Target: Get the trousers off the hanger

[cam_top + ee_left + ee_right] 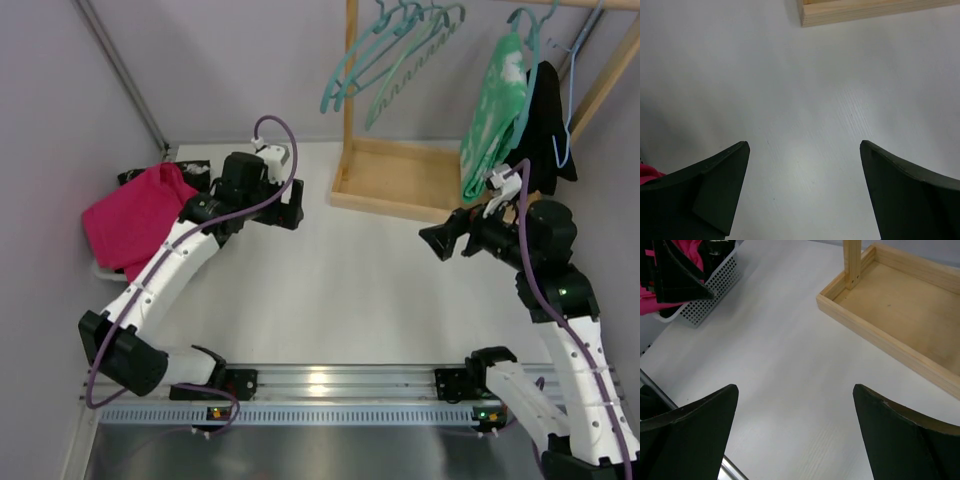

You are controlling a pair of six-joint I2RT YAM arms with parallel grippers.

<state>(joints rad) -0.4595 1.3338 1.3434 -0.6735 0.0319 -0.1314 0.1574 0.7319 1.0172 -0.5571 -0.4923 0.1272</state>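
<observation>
1. The left gripper point(804, 146) is spread wide and holds nothing, with bare table point(805, 90) under it. The right gripper point(795, 387) is equally spread and empty.
2. The trousers point(495, 115) hang above and behind the right gripper, close to its wrist and well off to the left gripper's right. Neither wrist view shows them.
3. They are draped from the hanger point(527, 28), whose hook sits at the top of the rack point(351, 80), so the cloth hangs free over the tray point(875, 342). Sliding them off likely means one gripper steadying the hanger while the other pulls.
4. A black garment point(548, 120) touches the trousers on the side away from the grippers, so a careless pinch may catch both.
5. Spare hangers point(400, 50) crowd the rack left of the trousers, and the tray's rim lies ahead of the right gripper.
6. Open table between the grippers gives the most room for moving.
</observation>
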